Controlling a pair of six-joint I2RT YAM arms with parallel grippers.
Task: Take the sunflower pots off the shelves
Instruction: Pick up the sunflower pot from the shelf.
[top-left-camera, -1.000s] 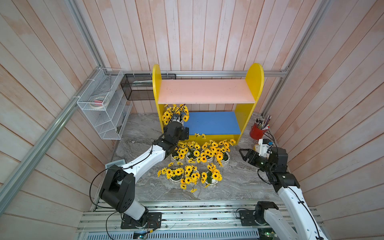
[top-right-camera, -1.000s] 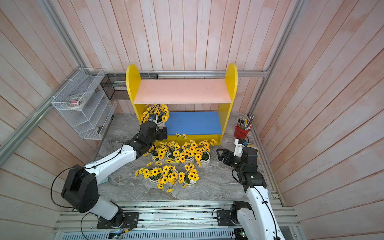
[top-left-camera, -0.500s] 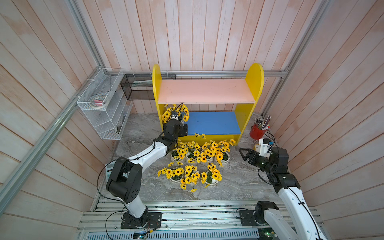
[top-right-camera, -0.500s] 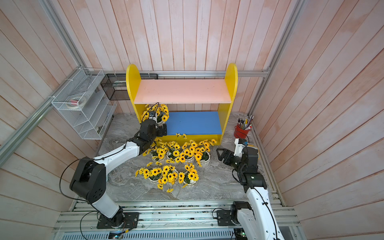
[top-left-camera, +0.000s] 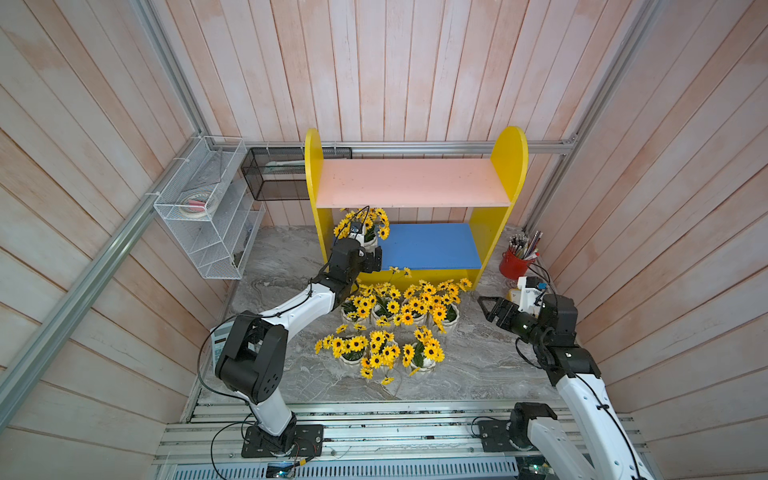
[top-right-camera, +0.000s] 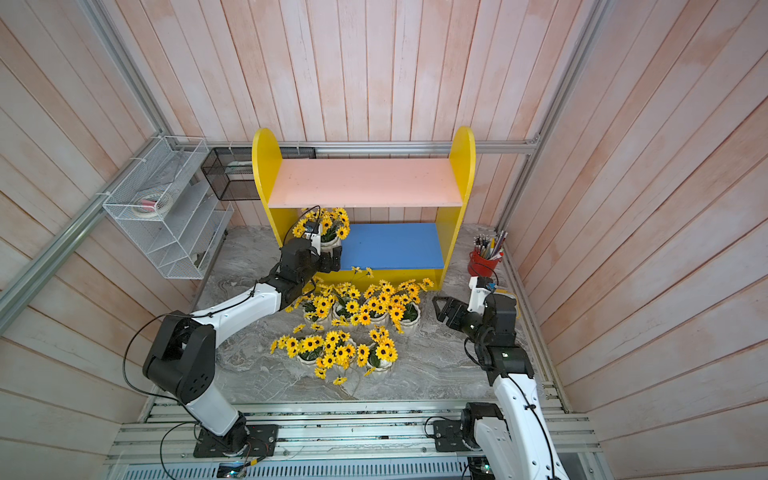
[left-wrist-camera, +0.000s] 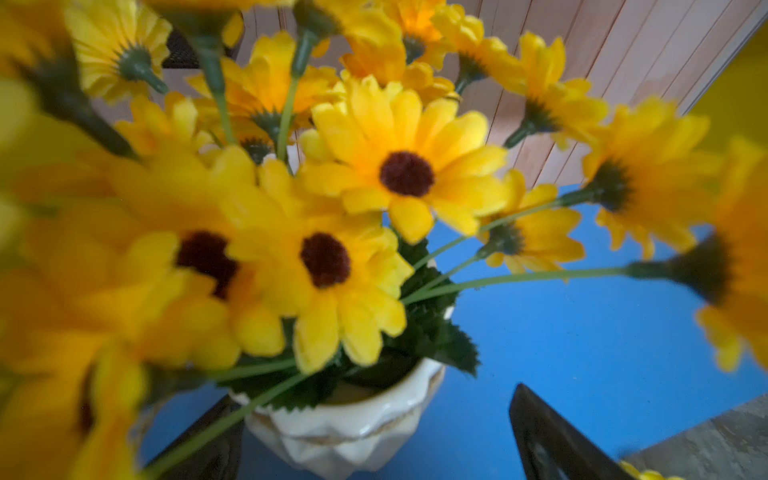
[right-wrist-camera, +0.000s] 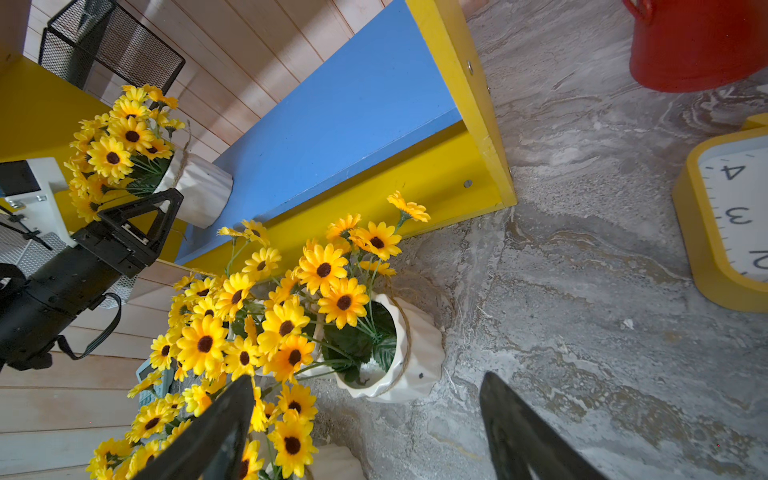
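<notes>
Both top views: last sunflower pot (top-left-camera: 372, 239) at the shelves' (top-left-camera: 415, 183) 9 o'clock end, on the blue board (top-left-camera: 432, 247), left tool (top-left-camera: 365, 250) wide around it; right tool (top-left-camera: 490, 311) wide, empty; red cup (top-left-camera: 515, 264) holds pencils. Left wrist: pot off-centre between the fingers (left-wrist-camera: 552, 440), so closing could tip it. Right wrist: withdrawing might knock the flower-filled pots (right-wrist-camera: 399, 345) crowding the counter (right-wrist-camera: 582, 291).
</notes>
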